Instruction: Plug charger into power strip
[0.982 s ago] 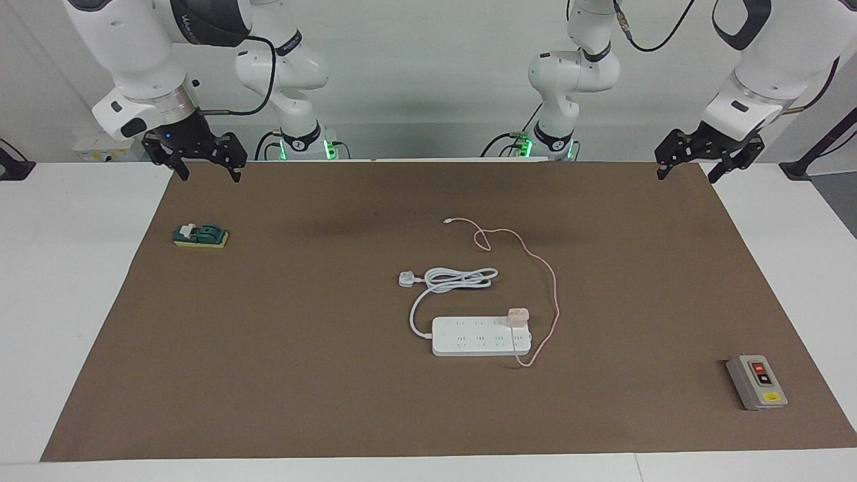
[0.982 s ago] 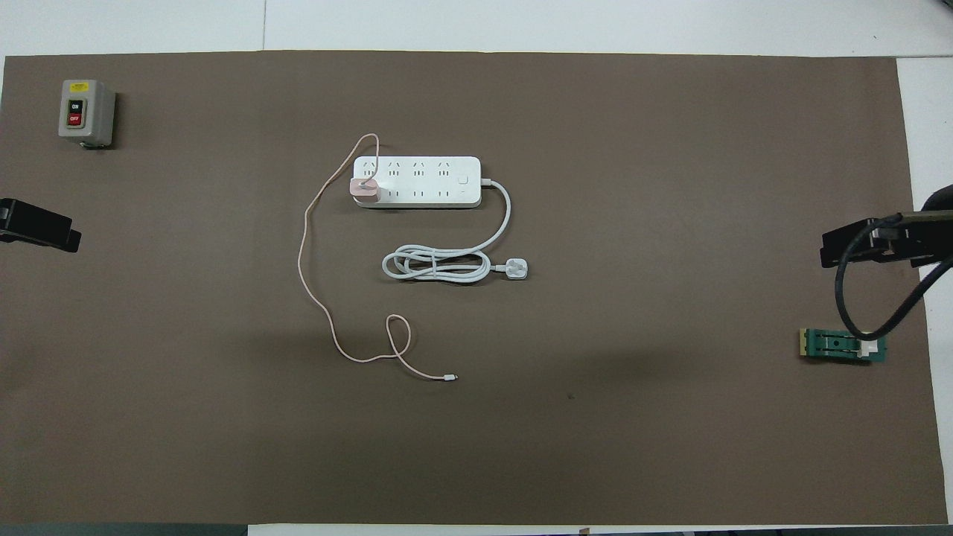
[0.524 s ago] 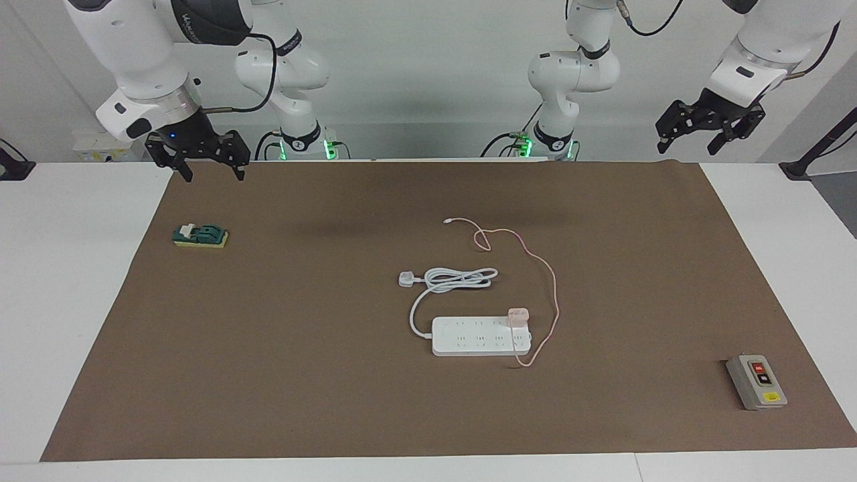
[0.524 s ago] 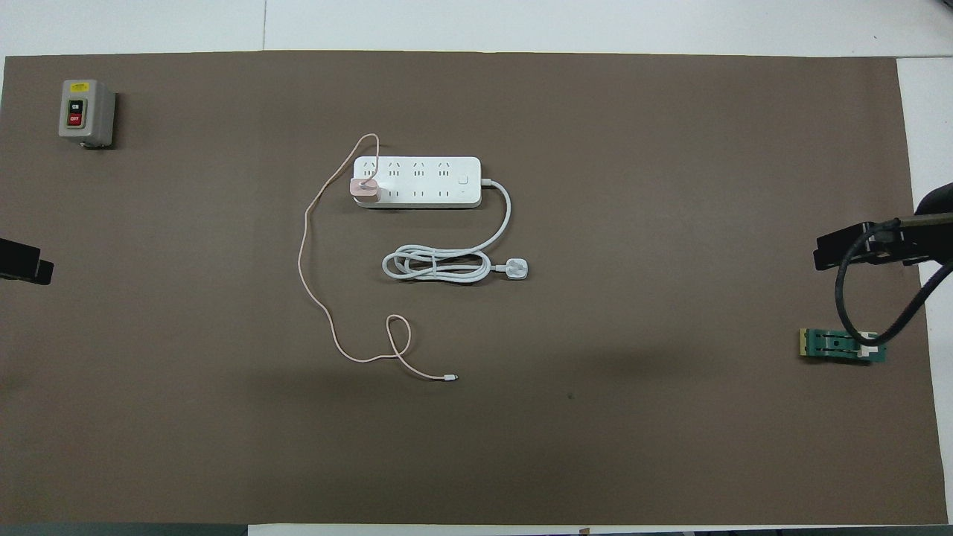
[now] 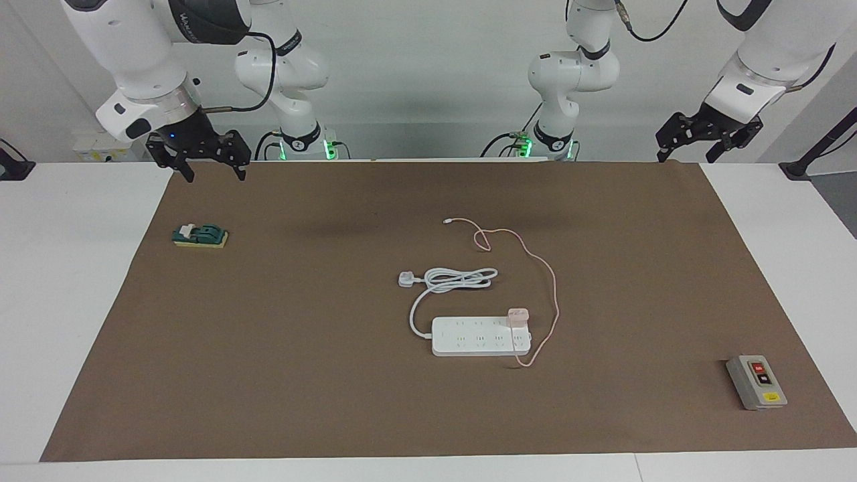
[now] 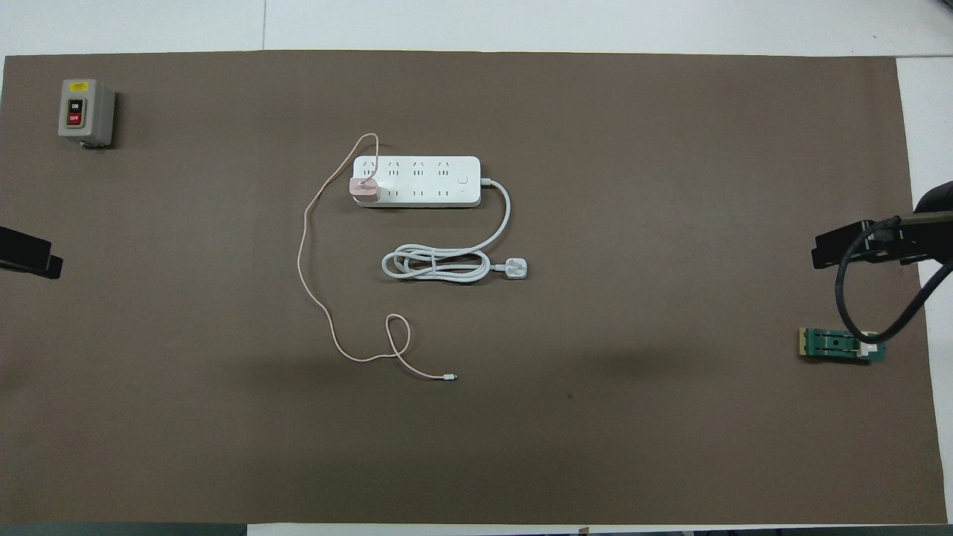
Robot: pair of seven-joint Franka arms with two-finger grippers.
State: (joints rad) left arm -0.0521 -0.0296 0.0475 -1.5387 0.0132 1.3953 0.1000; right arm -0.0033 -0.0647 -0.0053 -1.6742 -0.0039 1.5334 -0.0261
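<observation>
charger (image 5: 518, 316) looks seated in the power strip (image 5: 479, 337) already; left hand (image 5: 691, 142) and right hand (image 5: 209, 159) both released, nothing left but parking.

A white table (image 5: 73, 281) is carrying a brown paper mat (image 5: 301, 375). Lying on the mat are a white power strip (image 5: 479, 338), a grey button box (image 5: 756, 383) and a green block (image 5: 199, 235).

One long flat white power strip (image 5: 481, 336) with thick white cord (coiled); one small pale-pink cube charger (image 5: 517, 316) with thin pink cable; one grey button box (image 5: 756, 382); one green-and-yellow block (image 5: 199, 236); one brown mat (image 5: 301, 348); two black two-finger grippers.
</observation>
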